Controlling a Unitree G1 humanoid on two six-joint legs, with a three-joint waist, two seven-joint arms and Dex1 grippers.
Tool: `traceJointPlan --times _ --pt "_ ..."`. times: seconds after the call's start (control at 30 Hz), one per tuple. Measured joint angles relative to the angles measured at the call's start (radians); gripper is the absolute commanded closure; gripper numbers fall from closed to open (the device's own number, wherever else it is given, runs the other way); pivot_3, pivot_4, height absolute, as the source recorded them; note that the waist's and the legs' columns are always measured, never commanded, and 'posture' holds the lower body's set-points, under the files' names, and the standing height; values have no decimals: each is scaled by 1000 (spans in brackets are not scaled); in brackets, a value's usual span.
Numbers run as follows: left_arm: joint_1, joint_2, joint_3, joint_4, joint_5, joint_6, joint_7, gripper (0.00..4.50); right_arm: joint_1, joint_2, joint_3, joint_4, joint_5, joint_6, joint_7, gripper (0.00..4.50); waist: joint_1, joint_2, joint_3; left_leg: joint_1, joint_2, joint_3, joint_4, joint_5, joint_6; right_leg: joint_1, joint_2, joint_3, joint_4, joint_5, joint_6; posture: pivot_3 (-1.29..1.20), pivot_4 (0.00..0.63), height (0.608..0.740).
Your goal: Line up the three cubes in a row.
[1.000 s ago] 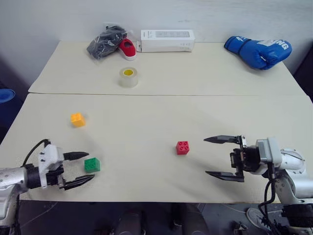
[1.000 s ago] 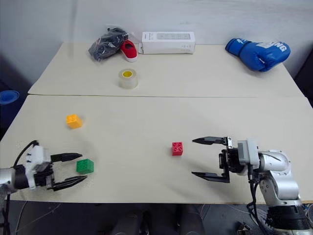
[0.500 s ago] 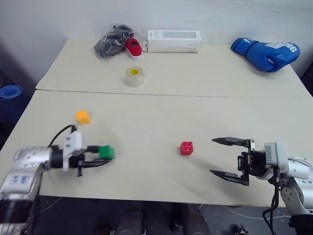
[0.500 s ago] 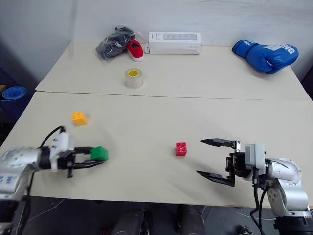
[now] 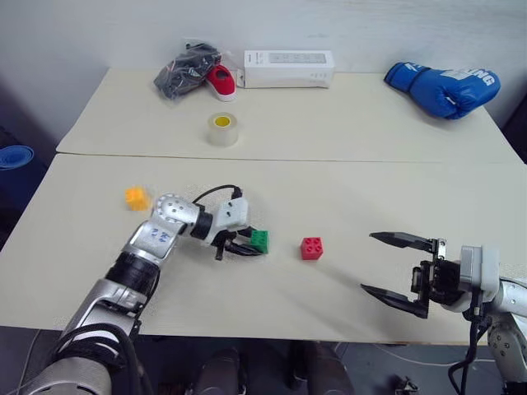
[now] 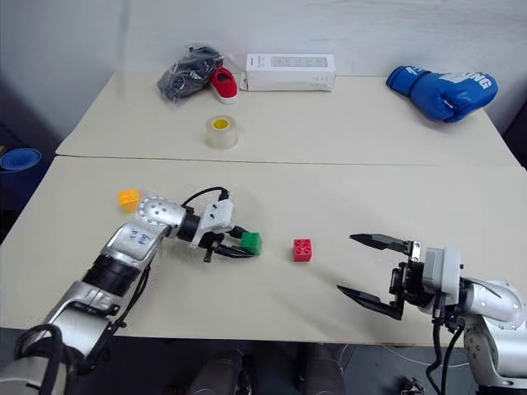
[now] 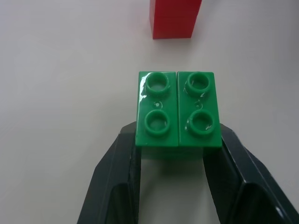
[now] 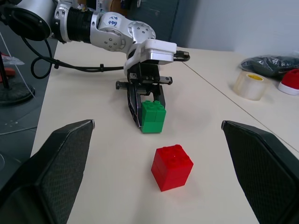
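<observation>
The left gripper is now clamping the green cube between its two fingers and has carried it rightward across the table, from the near left edge, where a second ago it was sitting loose between open fingers, to a spot just left of the red cube. The two cubes are sitting near each other but apart. The red cube is lying where it was, mid-table. The yellow cube is also resting where it was, further left and back, well apart from the other two.

The right gripper is hovering at the near right with its fingers spread wide and nothing between them, much as before, well to the right of the red cube.

The left wrist view is showing the green cube's four studs facing the camera, the fingers pressing its two sides, and the red cube just beyond it. The right wrist view is showing the green cube from the side, with its base at or just above the tabletop; I cannot tell which.

The tape roll, shoe, white box and boxing glove are lying along the far side.
</observation>
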Motion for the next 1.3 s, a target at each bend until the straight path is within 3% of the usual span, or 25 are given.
traceJointPlan --times 0.17,0.4,0.5,0.63,0.8,0.9,0.97,1.03,1.2,1.3 --pt "0 -20 -3 2 20 -14 3 3013 26 14 6 -25 -12 1 -36 0 2 0 0 -1 0 -3 3 0 1 2 -1 0 0 0 0 0 150 740" --pt "14 -23 -2 -15 23 -10 3 777 27 16 15 -28 -22 -1 -49 0 3 0 0 -1 0 -5 6 -1 2 3 -3 -1 1 0 0 0 150 740" --pt "60 6 36 -57 11 -10 18 777 7 22 35 -24 -28 -9 -47 0 -2 0 0 -2 0 -5 6 -1 2 2 -9 -2 2 0 0 0 150 740" --pt "194 142 140 -177 -36 9 7 777 -20 26 53 -13 -33 -16 -39 0 -17 0 0 -1 1 -5 5 -2 1 2 -10 -3 3 -1 -1 0 150 740" --pt "524 231 458 -315 -166 -9 80 777 -96 59 94 28 -32 -12 -41 0 -27 0 0 -2 1 -6 5 -3 1 2 -12 -3 1 -1 -1 0 150 740" --pt "676 199 656 -336 -239 -38 165 433 -145 86 111 35 -25 -2 -57 0 -21 0 0 -2 1 -7 6 -3 1 2 -13 -3 -1 -1 -1 0 150 740" --pt "790 94 843 -406 -332 -42 282 10 -180 109 136 38 -11 22 -64 0 -19 0 0 -2 0 -9 6 -4 2 3 -14 -2 -3 -1 -1 0 150 740" --pt "901 15 969 -483 -383 -41 382 10 -195 130 156 40 -3 33 -66 0 -21 0 0 -2 0 -9 5 -6 1 3 -14 -2 -4 -1 -1 0 150 740" --pt "1012 -138 1154 -530 -427 -74 610 10 -227 174 173 59 -2 28 -76 0 -4 -1 0 -2 0 -9 6 -6 2 3 -14 -2 -4 -1 -1 0 150 740" --pt "1042 -198 1169 -542 -429 -86 688 10 -244 188 180 74 -13 20 -76 0 1 -1 0 -1 0 -9 6 -7 2 3 -14 -2 -4 -1 -1 0 150 740"
